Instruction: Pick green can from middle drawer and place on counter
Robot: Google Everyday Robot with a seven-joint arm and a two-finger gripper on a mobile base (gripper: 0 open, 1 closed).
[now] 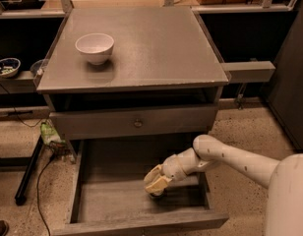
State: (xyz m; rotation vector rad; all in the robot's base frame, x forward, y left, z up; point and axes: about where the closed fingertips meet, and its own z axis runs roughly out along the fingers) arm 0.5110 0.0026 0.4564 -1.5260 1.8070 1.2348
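Down front, drawer: wide shallow grey middle drawer (109, 198) stands pulled out, leaving its floor reachable from above.
Gripper: cream gripper (156, 183) dips low over the floor's right half; jaws apart or together, cannot tell.
Can: green can unseen, likely hidden beneath the gripper.
Counter: flat matte-grey counter (156, 48) offers room beside 1 white bowl (94, 47).

Your arm (230, 156) comes in from 4 o'clock, wrist (180, 165) angled down toward 8 o'clock; your gripper (155, 185) sits low near 6 o'clock.
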